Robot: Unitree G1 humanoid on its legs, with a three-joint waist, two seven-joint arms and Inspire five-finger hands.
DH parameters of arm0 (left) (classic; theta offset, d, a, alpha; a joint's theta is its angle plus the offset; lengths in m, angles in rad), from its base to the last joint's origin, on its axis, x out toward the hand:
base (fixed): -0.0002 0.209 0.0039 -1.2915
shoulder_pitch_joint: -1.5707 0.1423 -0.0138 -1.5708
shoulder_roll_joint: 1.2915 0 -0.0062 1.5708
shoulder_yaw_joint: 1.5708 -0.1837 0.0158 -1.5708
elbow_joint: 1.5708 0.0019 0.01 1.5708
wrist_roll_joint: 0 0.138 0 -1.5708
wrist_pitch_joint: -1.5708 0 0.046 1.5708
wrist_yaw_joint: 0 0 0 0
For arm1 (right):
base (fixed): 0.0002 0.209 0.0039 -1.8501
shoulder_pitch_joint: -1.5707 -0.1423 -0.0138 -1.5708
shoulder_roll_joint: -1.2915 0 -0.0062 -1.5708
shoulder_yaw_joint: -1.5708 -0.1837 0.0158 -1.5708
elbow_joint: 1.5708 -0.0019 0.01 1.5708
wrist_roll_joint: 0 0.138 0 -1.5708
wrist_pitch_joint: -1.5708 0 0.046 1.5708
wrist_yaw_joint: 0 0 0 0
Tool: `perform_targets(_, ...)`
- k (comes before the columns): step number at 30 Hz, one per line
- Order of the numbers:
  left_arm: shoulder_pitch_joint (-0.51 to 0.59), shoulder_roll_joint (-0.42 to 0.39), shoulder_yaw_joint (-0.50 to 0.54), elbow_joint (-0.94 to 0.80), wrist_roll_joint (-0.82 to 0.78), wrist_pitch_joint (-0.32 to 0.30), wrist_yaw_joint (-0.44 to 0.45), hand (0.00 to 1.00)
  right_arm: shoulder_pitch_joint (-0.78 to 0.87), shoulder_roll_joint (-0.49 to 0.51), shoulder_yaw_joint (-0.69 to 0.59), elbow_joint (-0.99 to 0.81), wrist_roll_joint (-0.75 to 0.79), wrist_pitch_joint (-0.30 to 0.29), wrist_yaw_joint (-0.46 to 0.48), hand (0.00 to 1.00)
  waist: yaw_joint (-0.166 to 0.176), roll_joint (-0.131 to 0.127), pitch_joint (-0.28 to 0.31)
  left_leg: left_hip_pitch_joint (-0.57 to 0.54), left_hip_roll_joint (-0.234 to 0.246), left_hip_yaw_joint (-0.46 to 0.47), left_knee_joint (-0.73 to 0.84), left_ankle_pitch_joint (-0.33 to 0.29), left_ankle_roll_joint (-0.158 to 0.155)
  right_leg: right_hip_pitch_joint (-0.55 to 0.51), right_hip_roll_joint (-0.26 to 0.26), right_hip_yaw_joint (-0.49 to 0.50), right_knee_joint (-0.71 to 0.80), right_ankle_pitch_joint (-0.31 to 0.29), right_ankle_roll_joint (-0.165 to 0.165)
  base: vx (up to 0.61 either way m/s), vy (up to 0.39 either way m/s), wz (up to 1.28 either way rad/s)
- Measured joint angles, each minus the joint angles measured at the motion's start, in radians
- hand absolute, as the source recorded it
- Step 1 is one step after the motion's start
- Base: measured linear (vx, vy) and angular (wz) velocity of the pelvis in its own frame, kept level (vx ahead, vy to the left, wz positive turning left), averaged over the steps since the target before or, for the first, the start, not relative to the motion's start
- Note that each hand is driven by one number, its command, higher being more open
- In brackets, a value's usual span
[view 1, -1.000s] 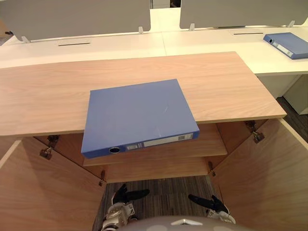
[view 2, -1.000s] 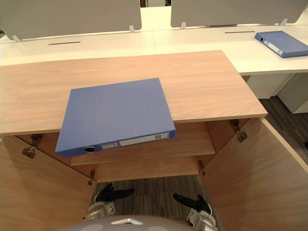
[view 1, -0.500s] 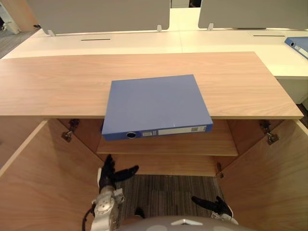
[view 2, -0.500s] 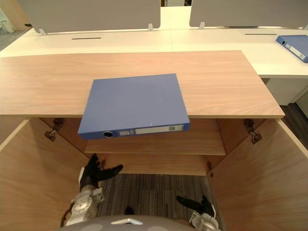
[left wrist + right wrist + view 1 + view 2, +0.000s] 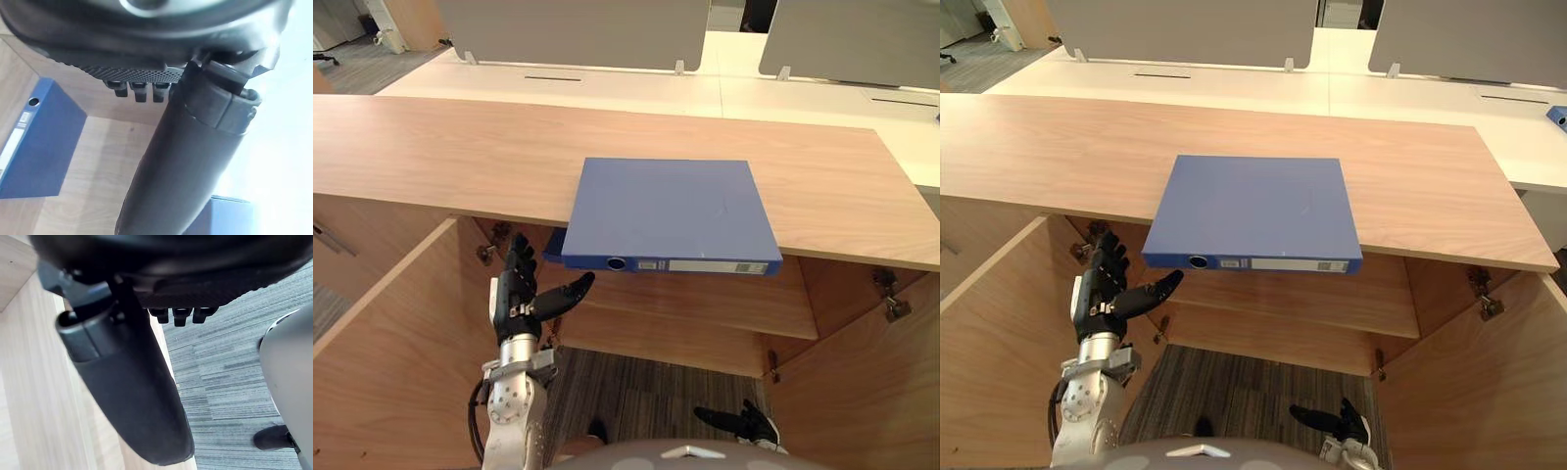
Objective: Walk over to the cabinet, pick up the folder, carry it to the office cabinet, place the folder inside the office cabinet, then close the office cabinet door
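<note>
A blue folder (image 5: 671,211) lies flat on the wooden cabinet top (image 5: 460,147), its spine with a ring hole and label jutting over the front edge. Another blue folder's spine (image 5: 29,142) appears inside the cabinet in the left wrist view. My left hand (image 5: 521,294) is raised below and to the left of the folder, fingers straight, thumb spread toward the spine, holding nothing. Low down, near the floor, my right hand (image 5: 744,423) hangs with fingers relaxed and empty. Under the top, the cabinet stands with both doors swung out and a shelf (image 5: 705,304) inside.
The open left door (image 5: 391,343) and right door (image 5: 871,392) flank me closely. Behind the cabinet, white desks (image 5: 636,88) carry grey divider screens (image 5: 578,29). A third blue folder's corner (image 5: 1559,116) lies on the desk at far right. Grey carpet (image 5: 646,382) lies below.
My left hand has risen from near the floor to just below the folder's front left corner. The camera has shifted, so the whole scene sits further right. The folder has not moved.
</note>
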Motion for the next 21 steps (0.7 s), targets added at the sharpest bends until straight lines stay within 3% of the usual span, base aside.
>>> perform_targets(9,0.036,0.011,0.007,-0.185,0.002,-0.012,-0.005,1.0,0.017,-0.006,0.001,-0.029,-0.038,0.0,0.005,1.0,0.002,0.025,-0.015,0.015,0.0,-0.019,-0.005,-0.012,0.001,0.02,0.002,0.009,0.004,0.009,0.009,-0.05,0.01,0.05)
perform_targets(16,0.026,0.133,-0.036,-0.235,0.067,-0.026,-0.042,1.0,0.019,-0.038,0.003,-0.005,-0.038,0.002,0.024,1.0,-0.004,0.058,-0.036,0.016,0.001,-0.023,-0.006,-0.001,-0.007,0.033,0.014,0.045,-0.031,0.002,-0.005,-0.07,-0.018,-0.01)
perform_targets(21,0.026,0.211,-0.062,-0.234,0.122,-0.026,-0.062,1.0,0.002,-0.056,0.002,0.04,-0.038,0.002,0.027,1.0,-0.007,0.059,-0.049,0.019,0.01,-0.022,-0.006,0.015,-0.011,0.033,0.028,0.049,-0.037,0.007,-0.016,-0.03,-0.02,-0.02)
